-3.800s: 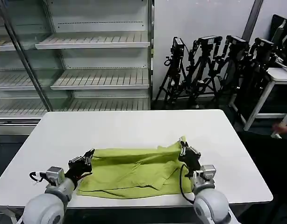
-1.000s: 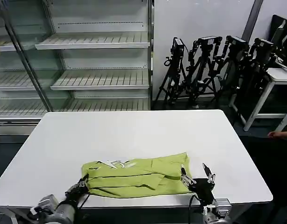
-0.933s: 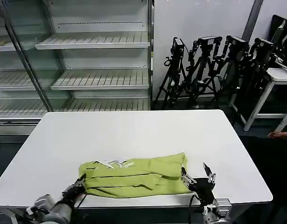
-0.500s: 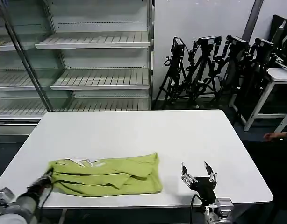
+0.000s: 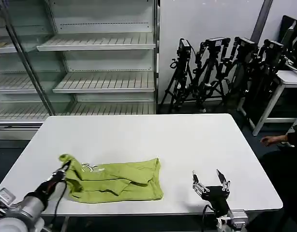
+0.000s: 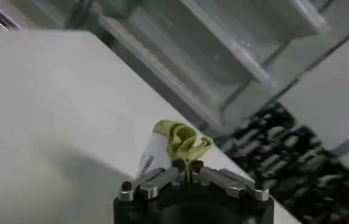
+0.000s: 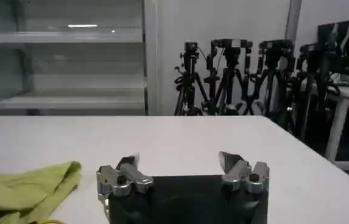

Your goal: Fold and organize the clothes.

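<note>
Lime cotton: the T-shirt (image 5: 114, 180) lies bunched in a rough band on the white table (image 5: 139, 135), near the front edge, a strip of white print peeping out along its far side.
Left gripper: the left gripper (image 5: 63, 169) is clenched on the shirt's left end, and a tuft of green pokes out just past the closed tips (plain to see in the left wrist view, (image 6: 183, 141)).
Why that hold: pinching the end, I'd judge, lets the arm lift or swing that end over for a fold.
Right gripper: the right gripper (image 5: 210, 183) hovers low over the table, jaws spread and holding nothing, the shirt's right edge lying well off to the side of its tips.
Containers: none on the table; the shelving (image 5: 97, 46) behind stands bare.
Next call: probably a fold across the middle.
</note>
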`<state>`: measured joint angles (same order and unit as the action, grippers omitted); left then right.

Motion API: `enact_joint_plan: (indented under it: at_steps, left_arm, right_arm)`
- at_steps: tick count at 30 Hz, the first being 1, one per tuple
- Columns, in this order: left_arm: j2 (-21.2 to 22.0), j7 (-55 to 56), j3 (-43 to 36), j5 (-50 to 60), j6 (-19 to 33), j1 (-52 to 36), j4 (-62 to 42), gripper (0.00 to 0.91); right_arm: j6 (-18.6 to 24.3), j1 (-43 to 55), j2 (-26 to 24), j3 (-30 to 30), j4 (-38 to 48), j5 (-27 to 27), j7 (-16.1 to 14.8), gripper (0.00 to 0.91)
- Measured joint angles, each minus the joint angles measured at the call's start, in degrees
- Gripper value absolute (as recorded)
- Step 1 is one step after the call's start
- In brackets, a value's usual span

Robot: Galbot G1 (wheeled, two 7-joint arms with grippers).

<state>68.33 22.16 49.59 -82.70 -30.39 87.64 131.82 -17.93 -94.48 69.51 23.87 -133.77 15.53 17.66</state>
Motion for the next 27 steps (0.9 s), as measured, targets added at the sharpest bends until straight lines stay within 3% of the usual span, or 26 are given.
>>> enact_joint_plan:
  at_steps: [9, 23, 24, 25, 26, 27]
  left_arm:
    - [4.08, -0.62, -10.51, -1.91, 0.68, -2.6, 2.36, 0.06]
    - [6.88, -0.78, -27.27, 5.74, 1.56, -9.27, -3.21, 0.091]
    - [7.03, -0.76, -28.32, 6.47, 1.61, -9.79, -3.89, 0.242]
    - [7.11, -0.67, -29.2, 7.06, 1.61, -10.17, -4.42, 0.242]
    - [7.12, -0.51, -30.04, 7.68, 1.57, -10.48, -4.82, 0.907]
    - [7.08, -0.29, -31.01, 8.49, 1.57, -10.72, -5.09, 0.907]
  right_arm:
    - [0.45, -2.77, 0.84, 1.85, -1.11, -0.9, -0.01, 0.907]
    - [0.5, -4.04, 2.12, 3.71, -1.06, -1.46, 0.11, 0.907]
    - [0.5, -4.13, 2.2, 3.73, -1.03, -1.53, 0.12, 0.907]
    - [0.5, -4.21, 2.27, 3.78, -1.0, -1.64, 0.14, 0.907]
    - [0.5, -4.18, 2.28, 3.9, -0.93, -1.75, 0.21, 0.907]
    - [0.5, -4.15, 2.3, 4.03, -0.82, -1.87, 0.3, 0.907]
